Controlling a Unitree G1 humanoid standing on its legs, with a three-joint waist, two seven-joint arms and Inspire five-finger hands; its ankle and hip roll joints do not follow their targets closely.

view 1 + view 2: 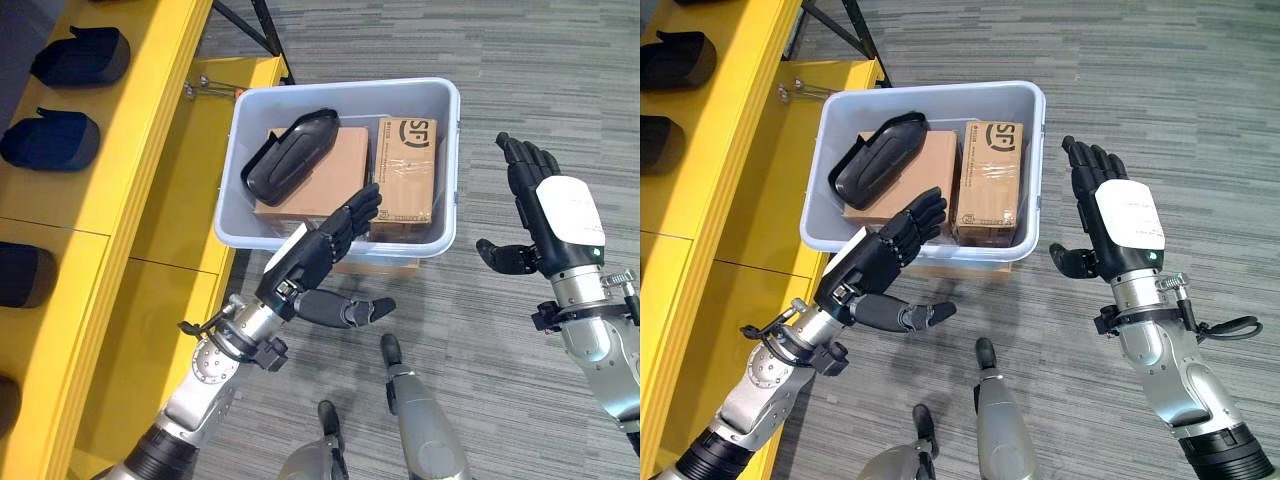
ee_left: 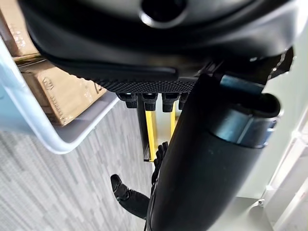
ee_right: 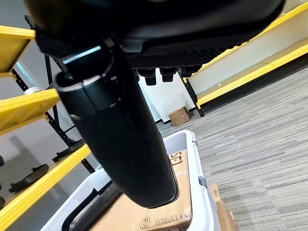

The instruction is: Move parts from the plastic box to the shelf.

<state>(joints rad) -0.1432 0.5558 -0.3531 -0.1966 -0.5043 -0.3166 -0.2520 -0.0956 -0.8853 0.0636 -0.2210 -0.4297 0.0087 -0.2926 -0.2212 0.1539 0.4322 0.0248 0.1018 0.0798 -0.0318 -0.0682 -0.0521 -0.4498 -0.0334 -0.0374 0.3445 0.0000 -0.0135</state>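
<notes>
a: left hand point(image 1: 318, 252) spread wide at the plastic box's point(image 1: 447, 160) near rim, right hand point(image 1: 550, 215) wide too, both empty.
b: black part point(image 1: 290, 155) sits on cartons inside. fingers could clip that rim reaching in.

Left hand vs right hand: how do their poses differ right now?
The left hand reaches over the near rim of the plastic box, fingers pointing at the cardboard boxes inside; the right hand is raised beside the box, over the carpet, fingers pointing away. The left thumb points sideways over the floor; the right thumb points toward the box. Both are open and empty.
</notes>
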